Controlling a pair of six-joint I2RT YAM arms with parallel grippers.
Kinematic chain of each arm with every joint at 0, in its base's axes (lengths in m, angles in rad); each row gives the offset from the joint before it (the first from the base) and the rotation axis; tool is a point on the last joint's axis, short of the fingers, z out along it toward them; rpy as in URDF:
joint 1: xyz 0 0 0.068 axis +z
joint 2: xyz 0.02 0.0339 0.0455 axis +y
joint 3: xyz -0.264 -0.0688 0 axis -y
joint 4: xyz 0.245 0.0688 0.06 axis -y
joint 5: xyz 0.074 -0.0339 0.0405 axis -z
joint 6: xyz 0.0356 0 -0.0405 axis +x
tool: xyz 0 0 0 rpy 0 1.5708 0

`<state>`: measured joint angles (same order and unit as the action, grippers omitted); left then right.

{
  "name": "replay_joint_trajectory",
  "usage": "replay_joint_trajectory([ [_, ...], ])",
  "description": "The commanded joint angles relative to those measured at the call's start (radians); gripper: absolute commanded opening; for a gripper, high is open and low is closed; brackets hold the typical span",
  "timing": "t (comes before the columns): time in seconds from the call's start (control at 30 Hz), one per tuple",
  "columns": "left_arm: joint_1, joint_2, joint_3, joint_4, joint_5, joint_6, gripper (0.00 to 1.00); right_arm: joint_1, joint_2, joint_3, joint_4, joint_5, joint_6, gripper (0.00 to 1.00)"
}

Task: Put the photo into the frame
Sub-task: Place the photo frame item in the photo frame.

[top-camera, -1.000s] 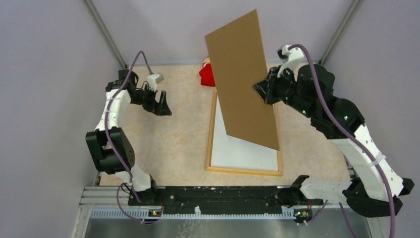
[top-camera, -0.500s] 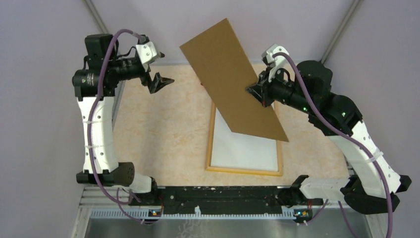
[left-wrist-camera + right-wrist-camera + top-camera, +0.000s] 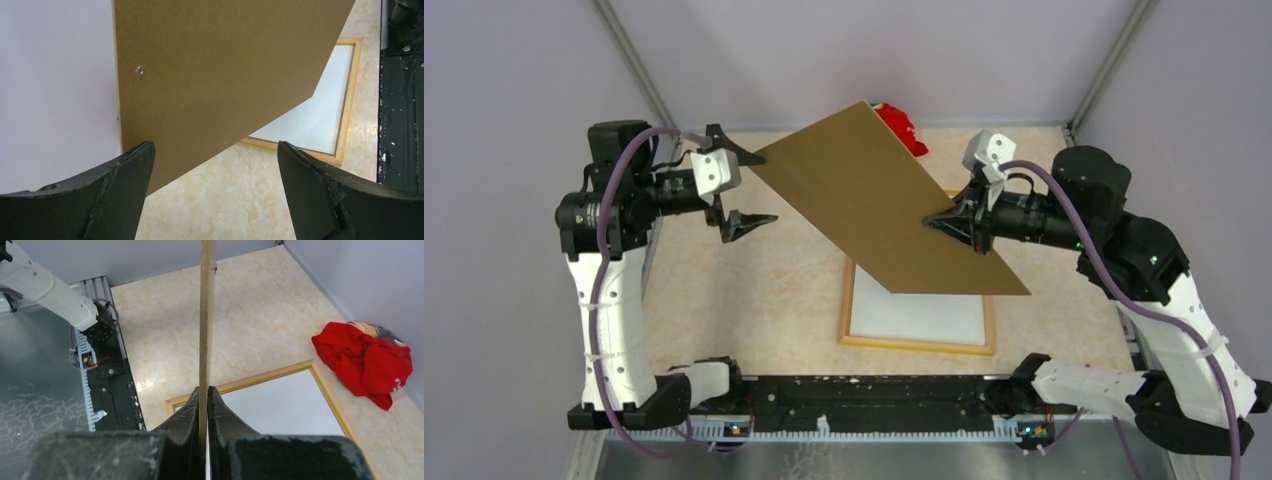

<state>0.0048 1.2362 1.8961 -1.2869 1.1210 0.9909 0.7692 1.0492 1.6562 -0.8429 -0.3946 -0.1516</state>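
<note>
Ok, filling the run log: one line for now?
right hand shut on backing panel | left hand open at its corner | frame flat below

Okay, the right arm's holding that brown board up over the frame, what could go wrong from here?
The right gripper pinches the big backing panel by one thin edge, so it may pivot or slip. The left gripper, open at the far corner, could knock it rather than catch it. A drop might shift the frame or the photo lying in it.

table (image 3: 754,290): beige marbled | frame (image 3: 916,346): lying flat (photo (image 3: 924,315) inside, white side up) | red cloth (image 3: 904,128): far edge
</note>
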Motion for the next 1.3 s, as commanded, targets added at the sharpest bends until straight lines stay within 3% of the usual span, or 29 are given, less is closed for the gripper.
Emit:
replay_joint_trajectory([
  [0.0, -0.001, -0.032, 0.017, -0.005, 0.027, 0.04, 0.98, 0.002, -0.051, 0.022, 0.066, -0.093, -0.061, 0.0],
  [0.33, -0.001, -0.102, 0.033, 0.04, 0.068, -0.044, 0.98, 0.001, -0.051, 0.006, 0.04, -0.083, -0.067, 0.0],
  [0.87, -0.001, -0.129, -0.077, 0.08, -0.04, -0.033, 0.98, 0.002, -0.031, 0.033, 0.01, -0.142, -0.1, 0.0],
  [1.03, 0.0, -0.086, -0.065, -0.114, -0.033, 0.131, 0.98, 0.002, -0.029, 0.036, 0.025, -0.152, -0.1, 0.0],
  [1.1, -0.021, -0.075, -0.066, -0.126, -0.037, 0.111, 0.98, 0.001, -0.023, 0.041, 0.037, -0.167, -0.097, 0.0],
  [1.17, -0.03, -0.079, -0.067, -0.126, -0.027, 0.117, 0.93, 0.002, -0.017, 0.047, 0.045, -0.177, -0.095, 0.0],
  [1.27, -0.032, -0.085, -0.051, -0.126, -0.007, 0.111, 0.77, 0.002, -0.004, 0.055, 0.051, -0.181, -0.095, 0.0],
])
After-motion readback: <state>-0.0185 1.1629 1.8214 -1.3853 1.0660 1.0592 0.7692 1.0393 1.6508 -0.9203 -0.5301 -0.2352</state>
